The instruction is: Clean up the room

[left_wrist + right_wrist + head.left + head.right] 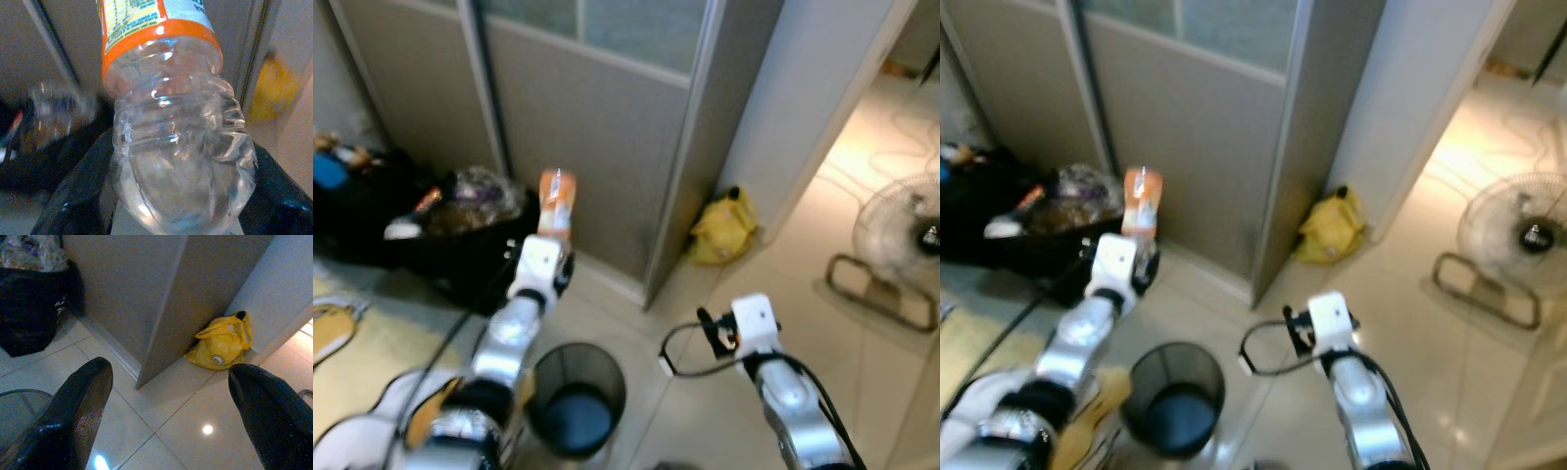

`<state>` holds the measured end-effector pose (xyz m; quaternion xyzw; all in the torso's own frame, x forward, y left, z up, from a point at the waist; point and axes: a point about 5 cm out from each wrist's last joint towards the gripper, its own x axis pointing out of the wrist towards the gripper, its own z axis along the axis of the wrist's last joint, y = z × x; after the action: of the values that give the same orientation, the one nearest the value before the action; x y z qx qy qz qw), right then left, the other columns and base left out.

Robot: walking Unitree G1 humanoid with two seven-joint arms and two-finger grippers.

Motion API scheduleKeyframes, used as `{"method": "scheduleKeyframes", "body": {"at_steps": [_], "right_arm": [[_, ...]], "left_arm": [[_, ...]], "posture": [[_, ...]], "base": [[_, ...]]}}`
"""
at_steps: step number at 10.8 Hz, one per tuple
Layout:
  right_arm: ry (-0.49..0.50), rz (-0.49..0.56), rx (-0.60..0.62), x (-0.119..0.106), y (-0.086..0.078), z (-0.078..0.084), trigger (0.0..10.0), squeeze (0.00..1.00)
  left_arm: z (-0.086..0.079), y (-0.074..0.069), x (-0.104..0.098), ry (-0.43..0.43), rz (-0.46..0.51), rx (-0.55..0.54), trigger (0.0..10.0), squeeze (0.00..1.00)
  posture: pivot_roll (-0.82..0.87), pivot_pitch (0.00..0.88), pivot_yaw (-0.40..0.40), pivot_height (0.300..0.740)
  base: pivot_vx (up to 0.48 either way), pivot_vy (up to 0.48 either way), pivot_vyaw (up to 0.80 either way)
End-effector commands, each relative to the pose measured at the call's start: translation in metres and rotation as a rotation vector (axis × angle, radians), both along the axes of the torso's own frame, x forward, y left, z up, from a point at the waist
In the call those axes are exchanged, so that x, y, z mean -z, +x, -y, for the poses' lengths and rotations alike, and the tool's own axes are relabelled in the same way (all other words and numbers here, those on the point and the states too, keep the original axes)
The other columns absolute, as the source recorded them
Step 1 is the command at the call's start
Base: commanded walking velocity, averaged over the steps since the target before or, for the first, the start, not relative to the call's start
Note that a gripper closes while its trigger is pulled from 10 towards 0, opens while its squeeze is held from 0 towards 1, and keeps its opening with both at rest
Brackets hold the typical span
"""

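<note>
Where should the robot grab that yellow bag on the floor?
Probably by the floppy handles on top of the yellow bag. It slumps in the corner against the partition and wall, so only its front and top are open. The free right gripper would come from above, floor side.

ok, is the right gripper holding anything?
No. In the right wrist view the right gripper has its two black fingers spread wide with only floor tiles between them.

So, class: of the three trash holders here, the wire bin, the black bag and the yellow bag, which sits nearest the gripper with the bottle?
The round black wire bin, on the floor right beside the left arm, below the left gripper holding the bottle.
</note>
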<state>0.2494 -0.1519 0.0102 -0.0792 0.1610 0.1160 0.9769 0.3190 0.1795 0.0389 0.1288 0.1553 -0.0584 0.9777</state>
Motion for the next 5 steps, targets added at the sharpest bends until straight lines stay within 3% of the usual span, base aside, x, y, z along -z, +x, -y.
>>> {"method": "scheduleKeyframes", "body": {"at_steps": [1,2,4,5], "right_arm": [[0.04,-0.061,-0.049,0.006,-0.007,-0.009,10.0,0.0],[0.064,-0.093,-0.066,0.009,-0.012,-0.01,10.0,0.0],[0.055,-0.153,-0.068,0.013,-0.038,-0.008,10.0,0.0],[0.035,-0.165,-0.086,0.01,-0.051,-0.006,10.0,0.0]], "left_arm": [[-0.012,-0.013,0.022,0.044,-0.138,-0.002,10.0,0.0],[-0.012,-0.019,0.032,0.077,-0.213,0.015,10.0,0.0],[0.003,-0.018,0.039,0.104,-0.261,-0.04,10.0,0.0],[0.003,-0.018,0.042,0.077,-0.286,-0.094,10.0,0.0]], "posture": [[-0.16,0.076,-0.057,0.74],[-0.16,0.095,-0.056,0.74],[-0.22,0.21,-0.077,0.74],[-0.26,0.251,-0.086,0.74]], "base": [[0.0,0.0,0.0],[0.0,0.0,0.0],[0.0,0.0,0.0],[0.0,0.0,0.0]]}}
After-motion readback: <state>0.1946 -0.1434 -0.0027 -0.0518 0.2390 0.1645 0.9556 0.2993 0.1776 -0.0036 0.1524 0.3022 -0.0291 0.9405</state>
